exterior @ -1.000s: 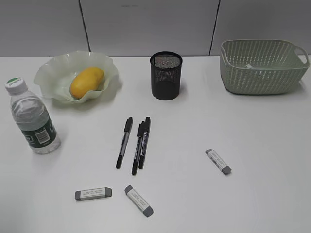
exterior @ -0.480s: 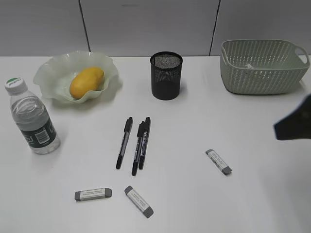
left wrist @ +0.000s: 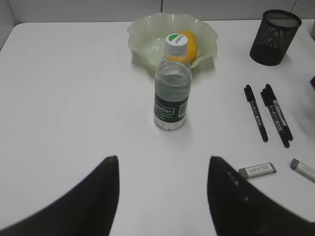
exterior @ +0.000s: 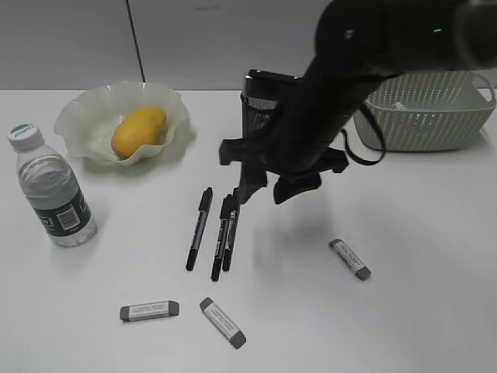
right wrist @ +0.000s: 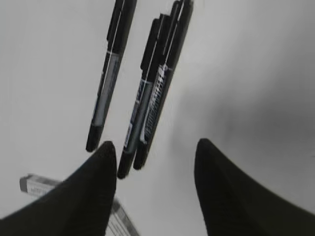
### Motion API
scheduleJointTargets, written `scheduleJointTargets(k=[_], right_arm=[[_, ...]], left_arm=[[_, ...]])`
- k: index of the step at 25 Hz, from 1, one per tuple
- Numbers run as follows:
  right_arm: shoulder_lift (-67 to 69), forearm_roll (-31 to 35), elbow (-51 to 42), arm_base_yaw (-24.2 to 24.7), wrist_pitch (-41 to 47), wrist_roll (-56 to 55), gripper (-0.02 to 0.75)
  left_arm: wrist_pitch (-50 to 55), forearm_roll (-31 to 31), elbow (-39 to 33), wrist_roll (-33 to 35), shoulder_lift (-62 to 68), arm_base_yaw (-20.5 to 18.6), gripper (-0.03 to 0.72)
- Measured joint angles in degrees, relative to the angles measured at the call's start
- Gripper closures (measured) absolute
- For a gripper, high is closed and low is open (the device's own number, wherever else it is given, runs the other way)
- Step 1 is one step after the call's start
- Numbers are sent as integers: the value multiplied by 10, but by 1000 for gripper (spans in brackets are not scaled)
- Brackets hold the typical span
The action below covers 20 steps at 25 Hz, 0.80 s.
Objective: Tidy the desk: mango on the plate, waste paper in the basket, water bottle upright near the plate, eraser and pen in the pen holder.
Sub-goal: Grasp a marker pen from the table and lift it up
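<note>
Three black pens lie mid-desk, two of them side by side. Three grey-and-white erasers lie nearer the front, one off to the right. My right gripper hangs open and empty just above the pens' far ends. The black mesh pen holder is mostly hidden behind that arm. The mango lies in the green plate. The water bottle stands upright in front of the plate. My left gripper is open and empty, short of the bottle.
The sage-green basket stands at the back right with the waste paper inside it. The right arm crosses from the top right over the desk's middle. In the left wrist view the pen holder stands at the far right.
The right arm has swept in from the right edge to above the pens, now covering the pen holder. Nothing on the desk has moved.
</note>
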<state>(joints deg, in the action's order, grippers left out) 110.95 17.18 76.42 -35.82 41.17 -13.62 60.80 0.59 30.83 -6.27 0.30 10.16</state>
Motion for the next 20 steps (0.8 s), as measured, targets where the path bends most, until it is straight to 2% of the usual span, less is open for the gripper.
scheduleJointTargets(k=[3,6,11,20], right_arm=[[77,-24,83,-19,23,-58,339],[136,-80,151,-39,61,-120,370],[205,-140,238,-57,139,-171,378],[243,-168,266,-58,160,-210,379]], left_arm=[[0,0,0,0,0,0,263],[0,1,0,0,0,0,264],[0,0,0,0,0,0,264],[0,0,0,0,0,0,264]])
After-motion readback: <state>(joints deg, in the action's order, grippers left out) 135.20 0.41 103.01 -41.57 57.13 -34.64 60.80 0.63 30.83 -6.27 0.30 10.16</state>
